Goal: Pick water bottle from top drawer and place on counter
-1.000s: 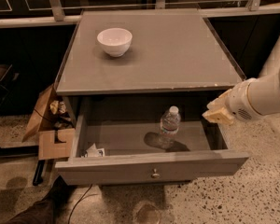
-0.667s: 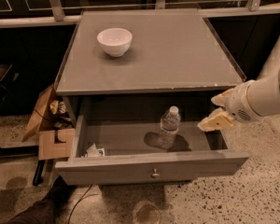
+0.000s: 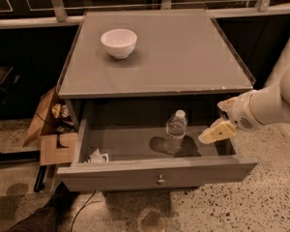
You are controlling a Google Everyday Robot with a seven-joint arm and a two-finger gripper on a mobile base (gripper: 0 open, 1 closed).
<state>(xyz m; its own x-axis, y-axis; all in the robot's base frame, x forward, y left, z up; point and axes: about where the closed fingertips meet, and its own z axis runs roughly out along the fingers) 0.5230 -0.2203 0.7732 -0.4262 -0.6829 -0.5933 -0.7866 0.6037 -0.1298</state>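
We lowered the gripper [image 3: 215, 122] from beside the counter [image 3: 183, 52] edge into the right end of the open drawer [image 3: 154, 170], jaws spread and empty, nearing the bottle [image 3: 175, 129], which stood upright mid-drawer just left of it, so the grasp looked next.

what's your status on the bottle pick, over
Tool at right side of open grey wooden drawer, apart from small clear plastic water bottle. Bottle upright in drawer, not yet grasped. Nothing between them; round white bowl on flat grey counter.
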